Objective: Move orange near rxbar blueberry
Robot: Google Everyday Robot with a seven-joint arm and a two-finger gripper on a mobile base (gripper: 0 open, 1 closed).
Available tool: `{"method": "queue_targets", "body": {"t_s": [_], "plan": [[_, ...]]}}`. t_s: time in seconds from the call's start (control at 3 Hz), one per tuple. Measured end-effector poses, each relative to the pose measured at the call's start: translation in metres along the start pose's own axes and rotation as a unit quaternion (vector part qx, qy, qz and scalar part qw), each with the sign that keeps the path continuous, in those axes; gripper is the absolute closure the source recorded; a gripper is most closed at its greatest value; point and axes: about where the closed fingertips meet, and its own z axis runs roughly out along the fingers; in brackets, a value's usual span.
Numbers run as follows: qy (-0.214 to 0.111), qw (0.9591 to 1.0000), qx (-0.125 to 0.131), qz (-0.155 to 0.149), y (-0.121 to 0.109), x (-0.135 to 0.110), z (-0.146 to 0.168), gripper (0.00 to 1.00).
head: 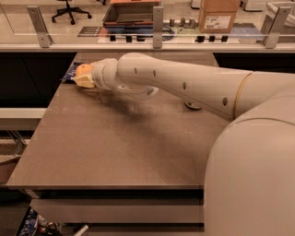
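fig.: single-arm robot, one camera view; task = move orange near rxbar blueberry.

(a) the cream-white two-finger gripper [85, 78], w/ pale yellow pads, sits low over the far-left part of the table. it is opening around the round, dimpled-skin orange [83, 70], which shows at its tip, so the fruit is being let go. whether the fruit touches the surface cannot be told.

(b) just beside the gripper, toward the table's far-left edge, lies a sliver of the flat, dark-blue-wrapped rxbar blueberry [69, 75]. most of it is hidden behind the gripper; lettering not legible. orange & bar look near, poss. touching.

(c) the smooth cream-white arm [175, 83] reaches from the robot body at lower right across the matte grey-brown table [115, 147].

(d) a small round grey object [192, 105] peeks out under the arm; too hidden to identify.

(e) background, beyond a glass rail: a brown cardboard box [219, 16] and a black office chair [69, 8].

step in hand (judged): end of the carry, i.e. placement; the orange is by the bar and being let go.

next move calls for: finishing the opening gently so it neither rolls toward the close edge nor shoves the bar, then lifting clear.

count: gripper ×1; orange ×1; rxbar blueberry ×1; round grey object ×1; cardboard box ×1; office chair ×1.
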Motion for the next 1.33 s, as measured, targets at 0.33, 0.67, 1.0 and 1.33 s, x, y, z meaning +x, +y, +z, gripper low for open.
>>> {"method": "queue_targets", "body": {"t_s": [0.33,0.67,1.0,1.33], "plan": [[0.000,1.0000,-0.001,0.000,0.0018,-0.0009,0.0009,0.36],[-0.001,1.0000,-0.003,-0.001,0.0036,-0.0017,0.0017,0.13],[-0.001,1.0000,-0.004,-0.001,0.0053,-0.0026,0.0026,0.00],[-0.001,1.0000,-0.004,-0.001,0.0054,-0.0026,0.0026,0.00]]}}
